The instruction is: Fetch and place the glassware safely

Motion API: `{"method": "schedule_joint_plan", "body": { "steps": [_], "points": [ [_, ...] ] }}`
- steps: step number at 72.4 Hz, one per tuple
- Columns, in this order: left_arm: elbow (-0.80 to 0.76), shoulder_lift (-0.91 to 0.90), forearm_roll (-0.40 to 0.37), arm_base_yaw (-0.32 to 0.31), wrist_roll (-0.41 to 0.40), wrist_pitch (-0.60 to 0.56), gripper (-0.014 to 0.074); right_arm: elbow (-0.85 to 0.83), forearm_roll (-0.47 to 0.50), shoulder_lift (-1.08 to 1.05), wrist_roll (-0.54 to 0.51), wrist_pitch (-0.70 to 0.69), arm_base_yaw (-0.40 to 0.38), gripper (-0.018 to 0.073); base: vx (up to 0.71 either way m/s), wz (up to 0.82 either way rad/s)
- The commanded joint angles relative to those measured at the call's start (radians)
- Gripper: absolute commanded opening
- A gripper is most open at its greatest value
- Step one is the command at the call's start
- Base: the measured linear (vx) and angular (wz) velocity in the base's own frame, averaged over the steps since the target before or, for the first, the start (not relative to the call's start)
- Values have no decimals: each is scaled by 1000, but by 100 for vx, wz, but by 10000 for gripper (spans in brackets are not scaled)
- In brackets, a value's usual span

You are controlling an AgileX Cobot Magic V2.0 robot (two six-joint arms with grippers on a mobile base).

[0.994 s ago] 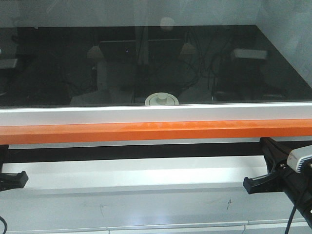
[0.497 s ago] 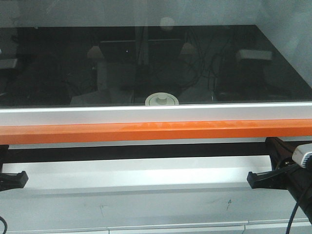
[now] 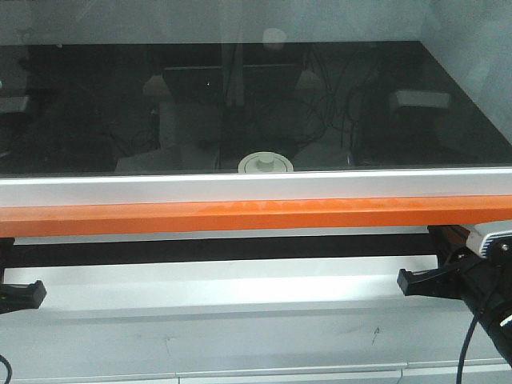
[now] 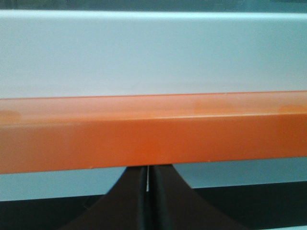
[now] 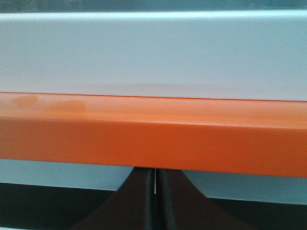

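Only the round cream-white lid of the glassware [image 3: 266, 163] shows, with its small central knob, behind the glass pane and just above the white sash frame [image 3: 256, 189]. The jar's body is hidden by that frame. An orange bar [image 3: 256, 216] runs across below the frame. My left gripper [image 3: 22, 294] sits low at the left edge, under the bar. My right gripper [image 3: 416, 282] is at the right, also below the bar. In the wrist views, the left gripper [image 4: 147, 179] and the right gripper [image 5: 154, 184] are both shut with nothing between the fingers, tips just under the orange bar [image 4: 153, 132] [image 5: 153, 139].
A dark reflective floor [image 3: 96, 104] lies behind the glass, mirroring cables and arms. A white ledge [image 3: 224, 284] runs below the black gap under the bar. White cabinet panels [image 3: 240, 344] fill the bottom of the front view.
My right gripper has shifted a little, staying at about the same height. The left gripper, the bar and the glassware have not moved.
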Motion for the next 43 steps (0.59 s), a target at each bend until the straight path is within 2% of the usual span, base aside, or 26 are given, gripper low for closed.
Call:
{"method": "schedule_joint_plan", "body": {
  "steps": [1,31,43],
  "points": [
    [-27,-11,-10,-6,0,-137,-7,-37,-14,-5,-7,-160,-1,-1,0,0],
    [-32,-22,-10,-6,0,-176,-7,-50,-22,-14,-1,-197,-1,-1,0,0],
    [-52,-46,-2,-6,0,-167,-7,-50,-63,-43,-5,-202,-1,-1,0,0]
  ]
}}
